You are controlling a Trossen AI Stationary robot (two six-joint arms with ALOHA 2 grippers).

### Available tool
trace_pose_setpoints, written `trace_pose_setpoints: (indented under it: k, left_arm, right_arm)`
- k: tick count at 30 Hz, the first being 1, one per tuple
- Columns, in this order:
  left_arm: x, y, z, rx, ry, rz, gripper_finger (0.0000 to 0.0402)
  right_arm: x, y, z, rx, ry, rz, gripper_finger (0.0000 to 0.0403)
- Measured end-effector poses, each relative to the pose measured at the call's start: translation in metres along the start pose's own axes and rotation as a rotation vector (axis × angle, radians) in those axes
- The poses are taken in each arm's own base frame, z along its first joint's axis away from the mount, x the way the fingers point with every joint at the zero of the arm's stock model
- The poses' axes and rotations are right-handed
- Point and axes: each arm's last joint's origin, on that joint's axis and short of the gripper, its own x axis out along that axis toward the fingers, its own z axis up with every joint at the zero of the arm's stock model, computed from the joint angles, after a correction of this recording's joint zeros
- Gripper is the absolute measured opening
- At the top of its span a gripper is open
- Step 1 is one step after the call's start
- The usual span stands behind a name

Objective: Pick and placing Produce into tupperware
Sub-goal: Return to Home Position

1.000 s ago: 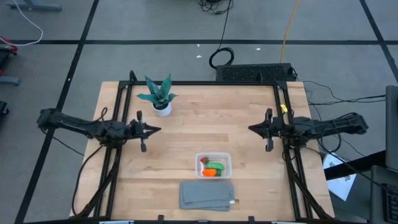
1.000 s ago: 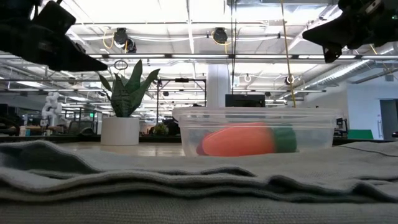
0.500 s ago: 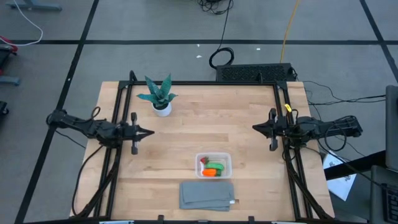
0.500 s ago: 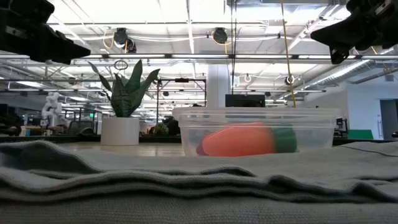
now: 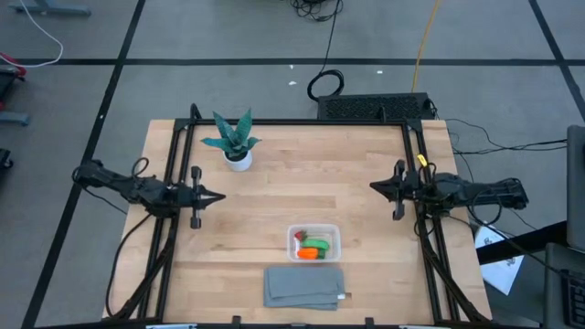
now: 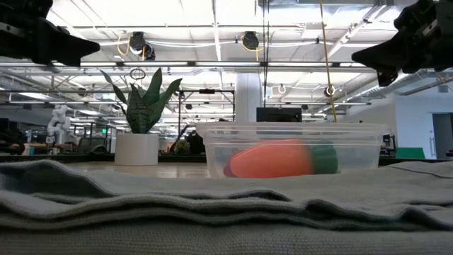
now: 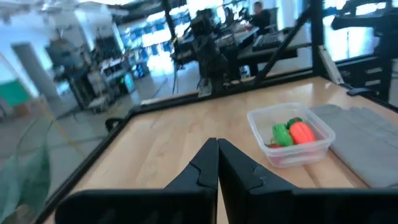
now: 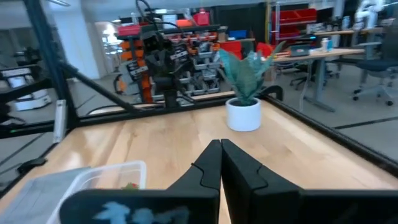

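Produce all lies in the tub (image 5: pixel 314 243): the carrot (image 7: pixel 302 131) and the pod (image 7: pixel 282 134) lie side by side, touching, and the berry (image 5: pixel 299 236) is tucked at the end away from the cloth. To my eye the packing is done, which is why neither arm is anywhere near it.

The left hand (image 5: pixel 212 195) hangs well off to the tub's left, fingers pressed tight together with nothing between them. The right hand (image 5: pixel 377 188) mirrors it well off to the tub's right, likewise pinched closed and empty. Both point inward across the bench and ride high above the tub, so I judge them to be parked, clear of anything they could knock.

The cloth (image 5: pixel 304 286) lies folded just beside the tub, on its near side. The plant (image 5: pixel 234 139) stands well apart, beyond the tub and to its left.

The bench (image 5: pixel 302 183) is pale wood framed by black rails (image 5: pixel 174 183). Beyond the tub's far side, past the bench edge, grey floor (image 5: pixel 228 82) runs out, crossed by dark lines, with a coiled cable (image 5: pixel 325 85) on it. Level across the tub, bright ceiling lights and other workstations show in the room behind.
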Motion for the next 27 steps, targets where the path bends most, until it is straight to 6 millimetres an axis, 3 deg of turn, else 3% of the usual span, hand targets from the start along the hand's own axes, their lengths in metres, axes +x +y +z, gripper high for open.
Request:
trace_pose_setpoints:
  k: [7, 27]
  left_arm:
    - [0.006, -0.008, -0.019, 0.063, -0.015, -0.047, 0.0004]
    - [0.009, 0.006, -0.024, -0.008, 0.025, 0.038, 0.0002]
  right_arm:
    - [0.005, -0.002, -0.011, 0.033, -0.022, 0.072, 0.0]
    - [0.006, -0.013, -0.012, 0.029, -0.02, 0.046, 0.0]
